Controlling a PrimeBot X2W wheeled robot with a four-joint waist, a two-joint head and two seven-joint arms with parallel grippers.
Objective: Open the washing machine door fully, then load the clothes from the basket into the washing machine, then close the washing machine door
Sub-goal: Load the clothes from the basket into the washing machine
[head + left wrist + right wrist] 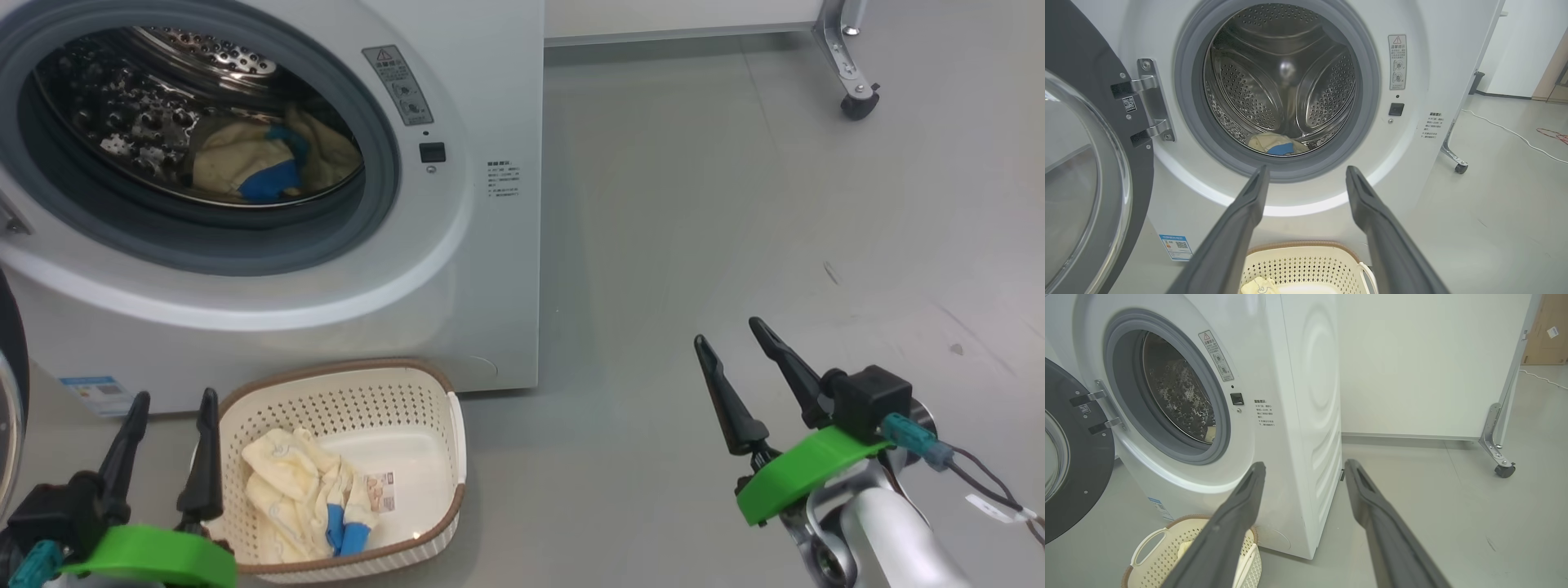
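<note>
Loading step: washing machine door (1086, 183) open wide; clothes (261, 159) inside washing machine (457, 269), one garment (302, 498) in basket (351, 400) at its foot. Left end effector (175, 396) and right end effector (727, 331) both gape empty. Next, left likely dips to pinch that garment.

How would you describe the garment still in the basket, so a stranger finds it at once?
Start at the white washing machine, its door open. On the floor before it stands a cream perforated basket with a brown rim. The pale yellow garment with blue cuffs lies in it, unlike its twin inside the drum.
</note>
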